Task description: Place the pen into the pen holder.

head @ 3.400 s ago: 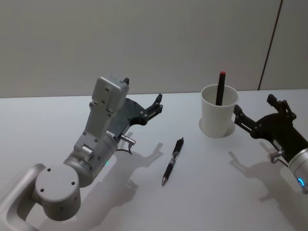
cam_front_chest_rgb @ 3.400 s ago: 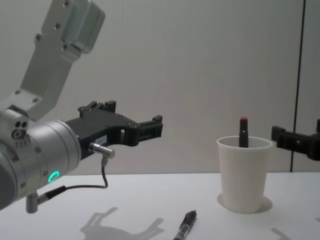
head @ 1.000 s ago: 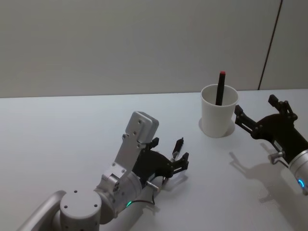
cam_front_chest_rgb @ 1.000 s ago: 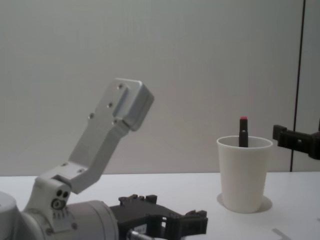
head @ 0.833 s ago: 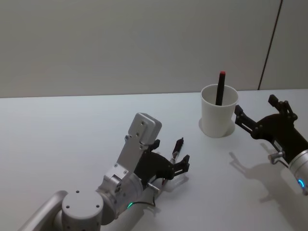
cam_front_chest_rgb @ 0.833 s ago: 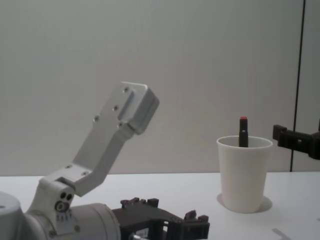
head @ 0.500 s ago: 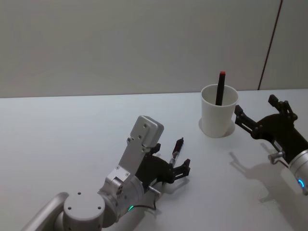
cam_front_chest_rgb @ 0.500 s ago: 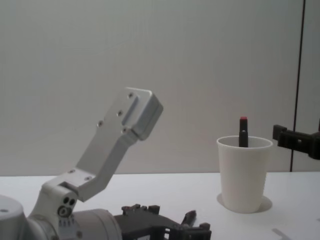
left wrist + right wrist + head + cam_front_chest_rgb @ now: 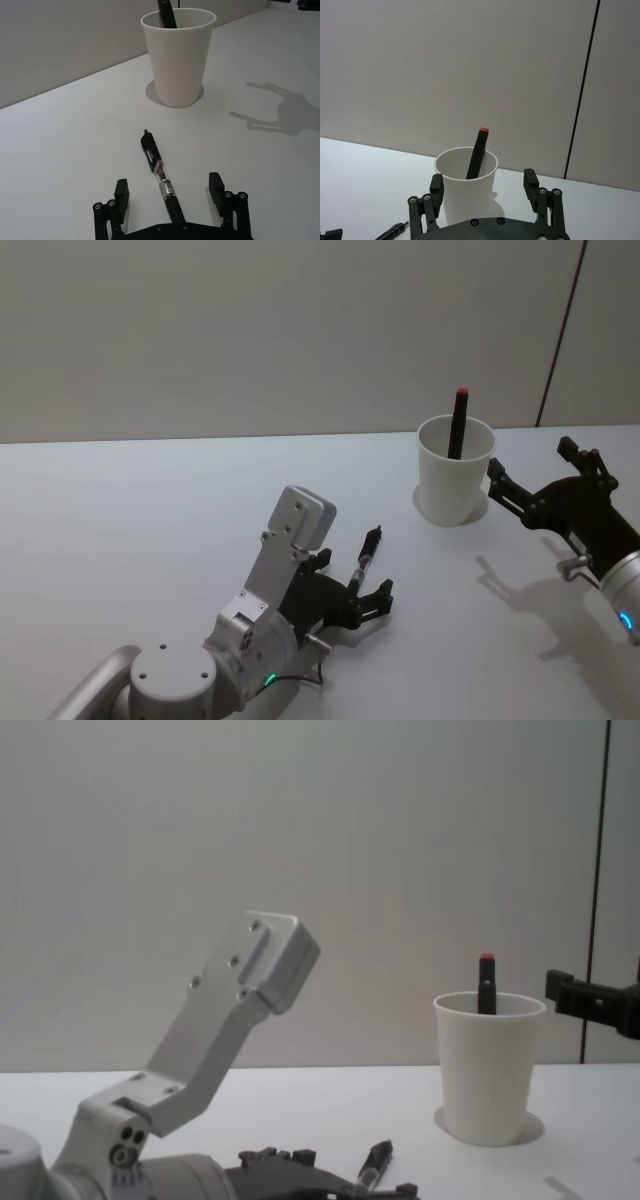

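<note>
The left gripper [image 9: 168, 192] is low over the table [image 9: 150, 510], near and left of centre, jaws spread wide with the pen [image 9: 159, 170] lying between them. The left wrist view shows bare table on both sides of the pen, so neither finger touches it. The pen's near end runs under the gripper's body, where contact cannot be judged. The pen lies flat, its far end pointing toward the cup [image 9: 179, 70], which stands upright well apart from it, farther off and to the right.

A red-capped pen [image 9: 458, 425] leans inside the cup (the left wrist view shows just its black shaft, cut off at the edge, while the head and chest views show the red cap above the rim).

From the head view the left gripper hides the pen's near half, and the far half sticks out beyond it. The chest view cuts this gripper off at its lower edge, leaving the finger tops and the pen's far end.

The right gripper [image 9: 528, 460] hovers just right of the cup, above the table, jaws wide apart and empty. Its wrist view shows the cup beyond the fingers, untouched.
</note>
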Robot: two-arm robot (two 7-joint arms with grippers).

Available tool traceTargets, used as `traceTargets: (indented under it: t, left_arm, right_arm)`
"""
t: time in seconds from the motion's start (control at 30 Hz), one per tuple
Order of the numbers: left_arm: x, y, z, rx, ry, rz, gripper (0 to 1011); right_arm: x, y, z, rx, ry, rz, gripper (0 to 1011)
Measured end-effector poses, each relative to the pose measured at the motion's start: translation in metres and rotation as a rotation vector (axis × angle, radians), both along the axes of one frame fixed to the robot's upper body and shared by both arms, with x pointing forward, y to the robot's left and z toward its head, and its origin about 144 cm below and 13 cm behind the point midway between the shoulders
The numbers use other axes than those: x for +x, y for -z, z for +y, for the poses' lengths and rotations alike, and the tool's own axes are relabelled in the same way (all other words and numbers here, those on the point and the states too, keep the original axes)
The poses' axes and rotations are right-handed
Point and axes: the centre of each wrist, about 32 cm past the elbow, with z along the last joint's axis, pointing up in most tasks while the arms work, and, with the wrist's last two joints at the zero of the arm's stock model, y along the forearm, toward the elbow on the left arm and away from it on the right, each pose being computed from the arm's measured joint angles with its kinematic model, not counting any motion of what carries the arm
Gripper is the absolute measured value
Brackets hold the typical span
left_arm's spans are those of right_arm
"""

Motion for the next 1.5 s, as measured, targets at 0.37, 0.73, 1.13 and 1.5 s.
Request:
traceTargets:
  t: [0.37, 0.73, 1.13, 1.5]
  left_arm:
    - [-0.0006, 0.0014, 0.0007, 0.017, 0.004, 0.012, 1001]
    - [-0.0009, 0.0031, 0.0002, 0.045, 0.016, 0.006, 1001]
    - [-0.0013, 0.0042, -0.0001, 0.057, 0.026, -0.001, 887]
    - [-0.0014, 0.0046, -0.0002, 0.062, 0.028, -0.004, 619]
  right_arm:
    - [0.0, 0.0, 0.0, 0.0, 0.0, 0.0, 1002]
    - [0.0, 0.0, 0.0, 0.0, 0.0, 0.0, 1002]
    - [0.0, 0.0, 0.0, 0.0, 0.0, 0.0, 1002]
    - [0.0, 0.0, 0.0, 0.0, 0.0, 0.0, 1002]
